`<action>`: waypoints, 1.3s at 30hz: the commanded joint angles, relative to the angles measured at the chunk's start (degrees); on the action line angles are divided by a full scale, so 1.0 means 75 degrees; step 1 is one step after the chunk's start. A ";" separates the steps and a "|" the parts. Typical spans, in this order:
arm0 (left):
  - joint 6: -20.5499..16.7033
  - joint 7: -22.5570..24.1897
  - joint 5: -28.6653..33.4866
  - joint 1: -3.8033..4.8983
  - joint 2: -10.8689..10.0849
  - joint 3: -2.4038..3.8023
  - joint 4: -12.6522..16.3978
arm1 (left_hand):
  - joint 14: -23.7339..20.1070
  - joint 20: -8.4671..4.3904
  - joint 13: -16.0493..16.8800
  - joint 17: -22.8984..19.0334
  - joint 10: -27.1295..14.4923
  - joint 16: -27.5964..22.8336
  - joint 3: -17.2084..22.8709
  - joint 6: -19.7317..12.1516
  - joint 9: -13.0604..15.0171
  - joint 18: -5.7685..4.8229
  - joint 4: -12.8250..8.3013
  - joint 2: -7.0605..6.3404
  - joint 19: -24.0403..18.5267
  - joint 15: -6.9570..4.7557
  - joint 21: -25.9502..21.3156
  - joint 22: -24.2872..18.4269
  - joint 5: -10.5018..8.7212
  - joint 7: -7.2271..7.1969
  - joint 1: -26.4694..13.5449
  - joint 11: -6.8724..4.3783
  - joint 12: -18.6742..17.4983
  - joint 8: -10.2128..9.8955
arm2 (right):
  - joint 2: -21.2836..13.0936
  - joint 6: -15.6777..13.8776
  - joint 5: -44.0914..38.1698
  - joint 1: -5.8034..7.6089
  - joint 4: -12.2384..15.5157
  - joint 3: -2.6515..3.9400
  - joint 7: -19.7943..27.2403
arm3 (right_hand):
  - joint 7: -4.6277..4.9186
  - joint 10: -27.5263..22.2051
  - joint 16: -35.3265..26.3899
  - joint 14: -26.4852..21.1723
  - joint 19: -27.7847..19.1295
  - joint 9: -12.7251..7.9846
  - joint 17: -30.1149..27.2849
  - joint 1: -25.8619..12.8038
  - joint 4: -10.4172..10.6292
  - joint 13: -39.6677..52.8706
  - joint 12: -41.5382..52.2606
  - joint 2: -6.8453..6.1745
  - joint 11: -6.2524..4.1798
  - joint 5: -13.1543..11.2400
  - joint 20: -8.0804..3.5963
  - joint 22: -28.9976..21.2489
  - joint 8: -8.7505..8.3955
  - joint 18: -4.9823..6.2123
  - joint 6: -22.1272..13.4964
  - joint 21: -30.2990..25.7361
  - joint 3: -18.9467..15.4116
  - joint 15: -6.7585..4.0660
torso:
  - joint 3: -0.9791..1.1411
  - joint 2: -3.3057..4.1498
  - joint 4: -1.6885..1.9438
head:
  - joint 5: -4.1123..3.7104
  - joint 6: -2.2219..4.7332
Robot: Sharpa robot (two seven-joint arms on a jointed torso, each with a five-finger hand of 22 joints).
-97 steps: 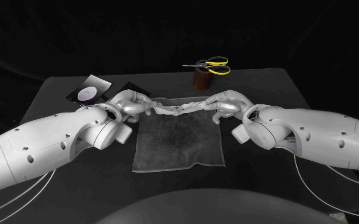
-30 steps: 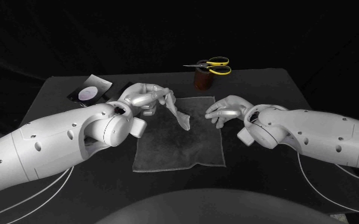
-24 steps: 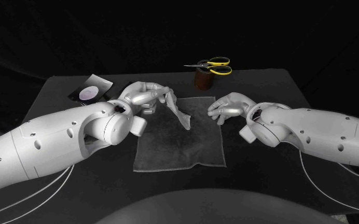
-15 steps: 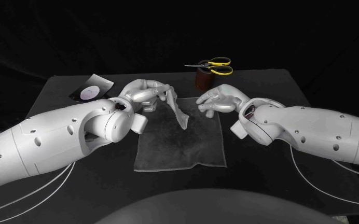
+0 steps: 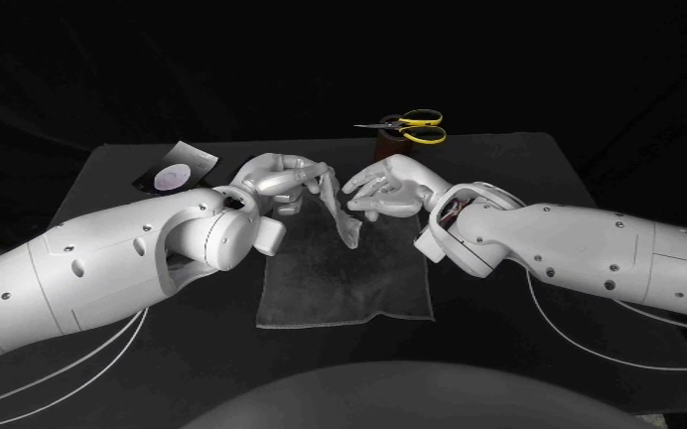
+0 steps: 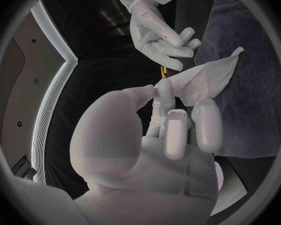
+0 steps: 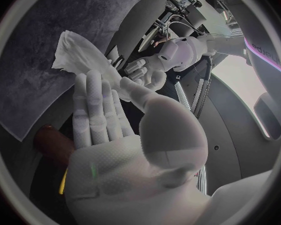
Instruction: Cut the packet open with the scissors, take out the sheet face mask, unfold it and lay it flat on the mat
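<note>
**Mask Hangs Over the Mat in a One-Handed Pinch**

The left hand pinches the top of the sheet face mask, which hangs as a narrow, still-folded strip over the far end of the grey mat. Its lower tip points down at the mat; whether it touches the cloth cannot be told. The right hand is just beside the strip at 3 o'clock, fingers stretched out and apart, gripping nothing. In the right wrist view its fingertips reach toward the crumpled mask, and contact cannot be told.

The mat's near half lies bare, its near edge slightly uneven and both long edges visible between the two arms. From the mat's centre, the cut packet sits at 10 o'clock, close to the far left corner of the black table. The yellow-handled scissors lie at 12 o'clock by the table's far edge, on a brown holder behind the right hand. Dark tabletop shows at 2 o'clock, beyond the right arm.
</note>
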 commanded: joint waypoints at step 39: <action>0.0877 -0.0322 0.0223 0.0017 0.0142 0.0008 0.0101 | 0.0633 0.0097 -0.0006 0.1524 -0.0063 -0.0023 -0.0126 -0.0397 0.0409 -0.0104 0.0673 0.0360 -0.0066 0.0076 -0.0093 -0.0139 0.0015 0.0133 -0.1099 0.0083 -0.0092 -0.0369 | 0.0726 -0.0255 0.0069 -0.0014 -0.0379 0.0009 -0.0197 | 0.0135 -0.0157 -0.0163 -0.0289 -0.0221 -0.0157 -0.0016 -0.0142 0.0123 0.0020 -0.0323 -0.0145 0.0174 0.0130 0.0223 -0.0590 -0.0322 0.0075 -0.0141 -0.0134 -0.0618 0.0171 | 0.0004 0.0000 -0.0003 | 0.0017 0.0001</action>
